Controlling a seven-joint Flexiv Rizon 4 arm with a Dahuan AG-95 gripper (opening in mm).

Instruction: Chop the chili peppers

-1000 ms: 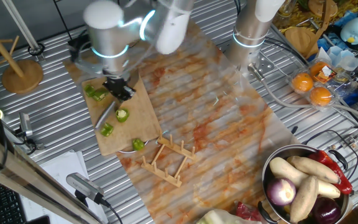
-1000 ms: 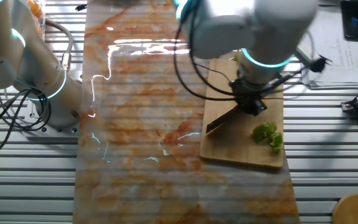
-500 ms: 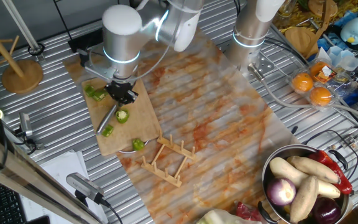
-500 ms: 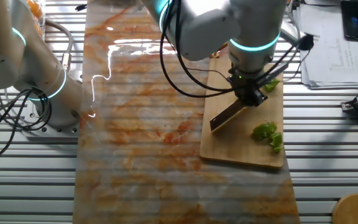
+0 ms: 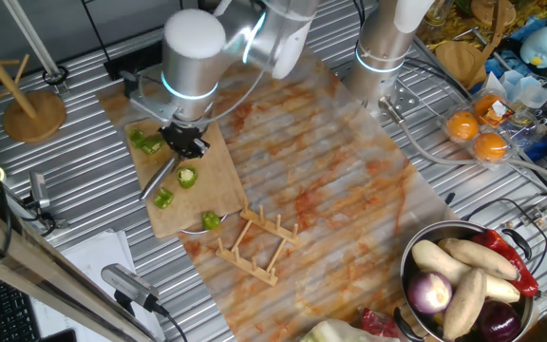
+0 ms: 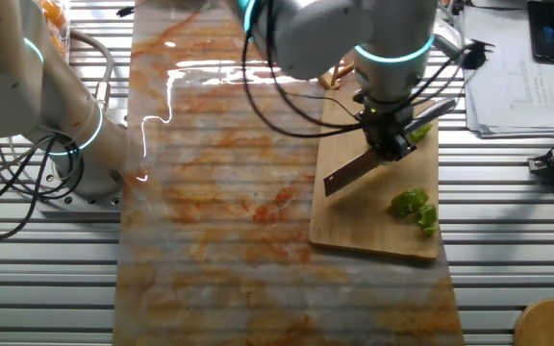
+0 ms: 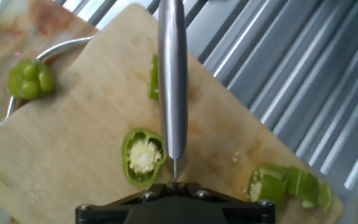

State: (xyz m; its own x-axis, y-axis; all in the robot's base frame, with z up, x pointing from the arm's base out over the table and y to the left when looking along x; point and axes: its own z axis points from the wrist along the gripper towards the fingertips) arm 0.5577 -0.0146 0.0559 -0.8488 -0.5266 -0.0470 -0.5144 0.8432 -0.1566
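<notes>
The gripper (image 5: 186,144) hangs over the wooden cutting board (image 5: 218,180), its jaws clenched on the blade of a knife (image 5: 159,178). In the one fixed view the handle slants away from the gripper toward 7 o'clock, its end reaching the board's left edge. In the other fixed view the same knife (image 6: 351,171) runs toward 8 o'clock from the gripper (image 6: 390,149), lying across the board (image 6: 373,235).

The chili peppers (image 5: 186,176) are already in chunks, scattered on the board. In the one fixed view one ring-shaped piece sits just at 6 o'clock of the gripper, another piece (image 5: 163,199) lies further down beside the handle, a third (image 5: 211,221) rests near the board's lower end, and a small cluster (image 5: 145,142) sits at 9 o'clock of the gripper. In the other fixed view a clump of green pieces (image 6: 415,207) lies at 5 o'clock of the gripper, apart from the blade.

The hand view looks straight along the blade (image 7: 172,74), seen edge-on. A cut slice with pale seeds (image 7: 143,157) lies just to its left, nearly touching it, a rounded chunk (image 7: 30,79) sits at 10 o'clock, and several pieces (image 7: 288,185) rest at 4 o'clock. I cannot tell whether the blade touches the wood.

A wooden rack (image 5: 255,241) stands just off the board's lower end.
</notes>
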